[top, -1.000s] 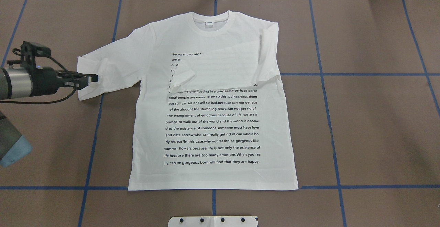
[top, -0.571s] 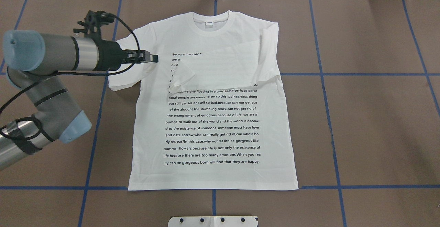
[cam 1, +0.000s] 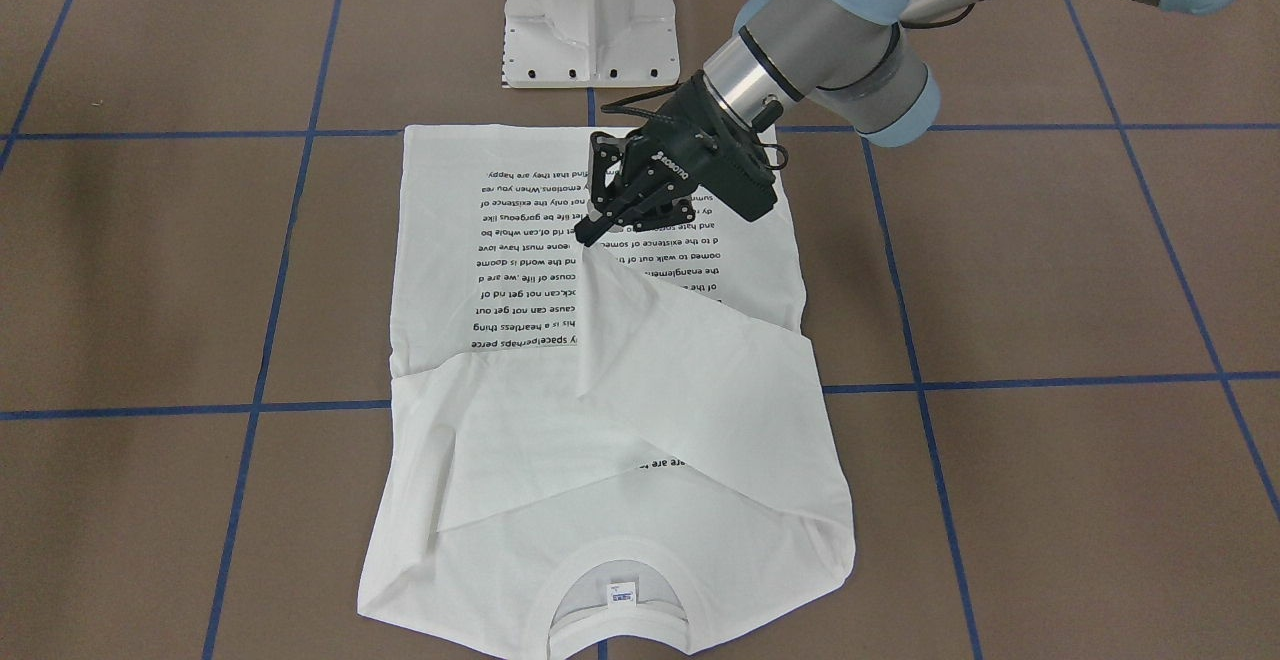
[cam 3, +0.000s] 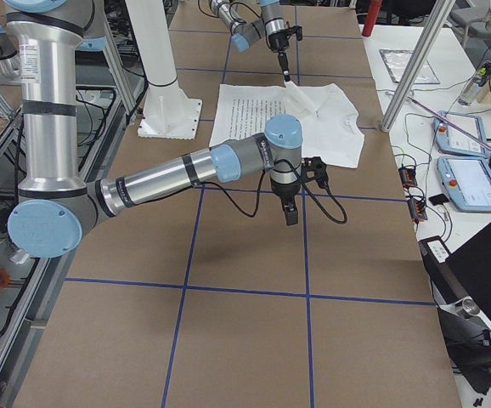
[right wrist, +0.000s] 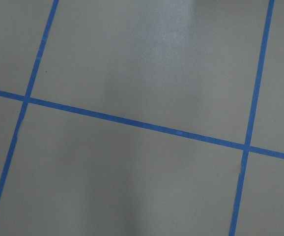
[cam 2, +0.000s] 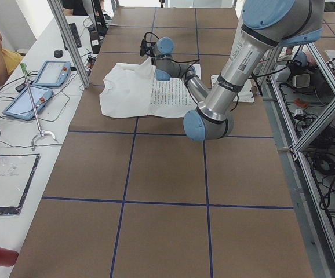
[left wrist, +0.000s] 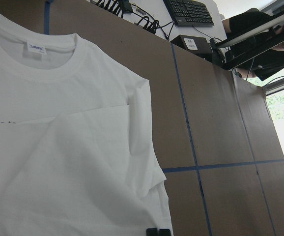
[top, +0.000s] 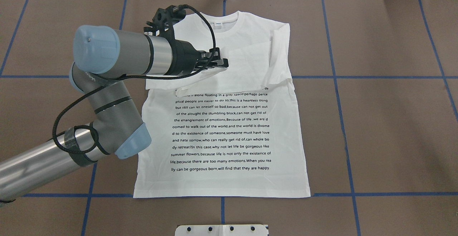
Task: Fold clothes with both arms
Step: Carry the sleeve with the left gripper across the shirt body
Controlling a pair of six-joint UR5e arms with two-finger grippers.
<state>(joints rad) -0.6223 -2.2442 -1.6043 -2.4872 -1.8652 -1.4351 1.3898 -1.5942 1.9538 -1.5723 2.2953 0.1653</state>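
Note:
The white long-sleeved T-shirt [top: 222,132] lies flat, text side up, with its collar [top: 219,32] at the far side. Its right sleeve [top: 250,68] is folded across the chest. My left gripper [top: 223,63] is shut on the cuff of the left sleeve [cam 1: 680,360] and holds it raised over the chest, above the text; it also shows in the front view [cam 1: 585,238]. My right gripper [cam 3: 290,214] hangs over bare table to the shirt's right, apart from it; I cannot tell whether it is open or shut. The right wrist view shows only table.
The brown table [top: 375,121] carries a grid of blue tape lines. The white pedestal base [cam 1: 590,15] stands at the near edge below the shirt's hem. Tablets [cam 2: 37,87] and cables lie on a side bench beyond the far edge.
My left gripper has moved right from the table's left side to over the chest, dragging the left sleeve with it. The sleeve now crosses over the folded right sleeve.

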